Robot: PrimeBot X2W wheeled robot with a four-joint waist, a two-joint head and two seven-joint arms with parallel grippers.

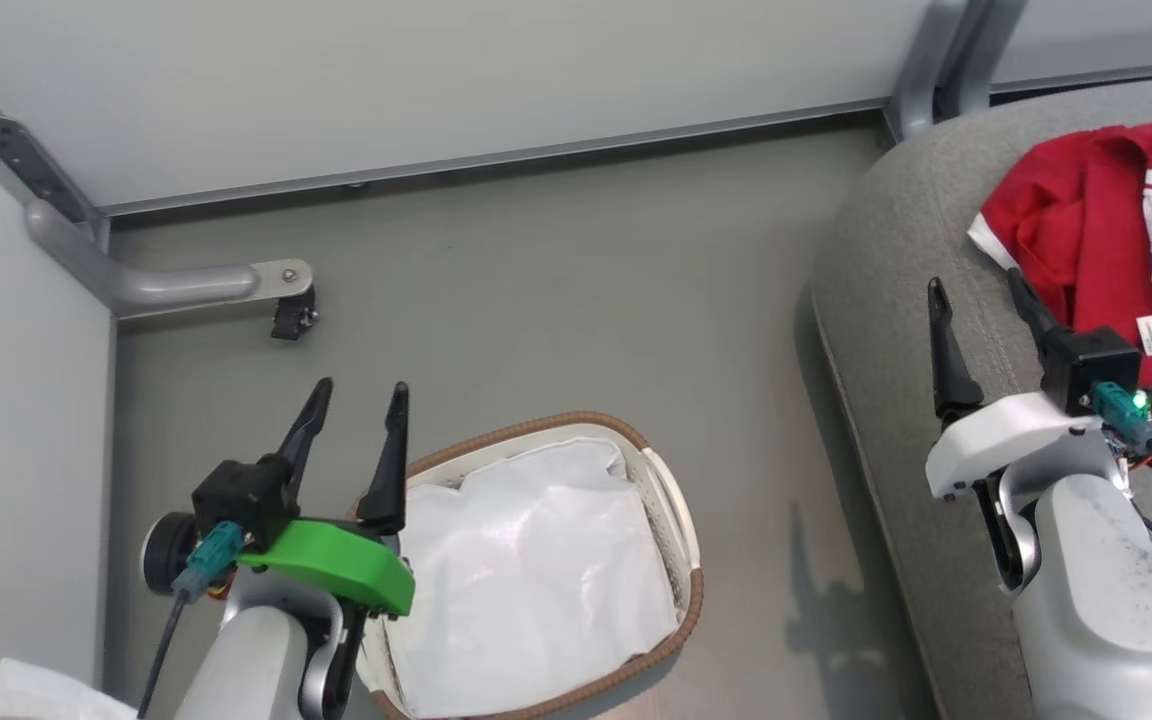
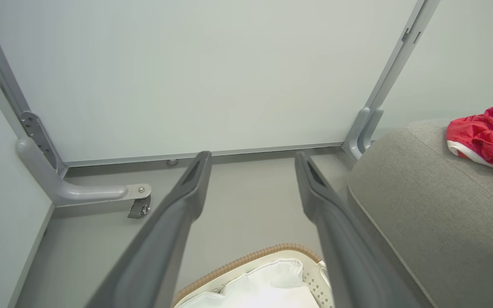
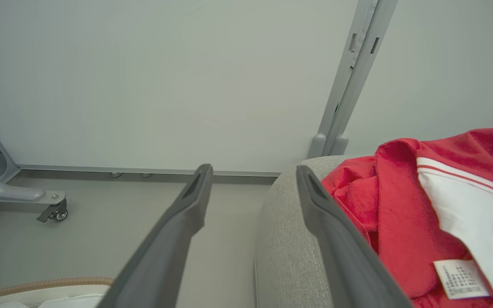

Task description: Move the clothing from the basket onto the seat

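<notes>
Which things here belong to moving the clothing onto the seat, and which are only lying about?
Job: red sports clothing with white panels; white perforated plastic basket, brown woven rim; large grey fabric seat.
Lying about: grey metal frame foot with caster; white liner sheet.

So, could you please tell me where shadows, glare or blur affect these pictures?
Head view: a soft shadow falls on the floor between basket and seat; the liner is washed out. Left wrist view: the near fingers look blurred. Right wrist view: the label print is unreadable.
</notes>
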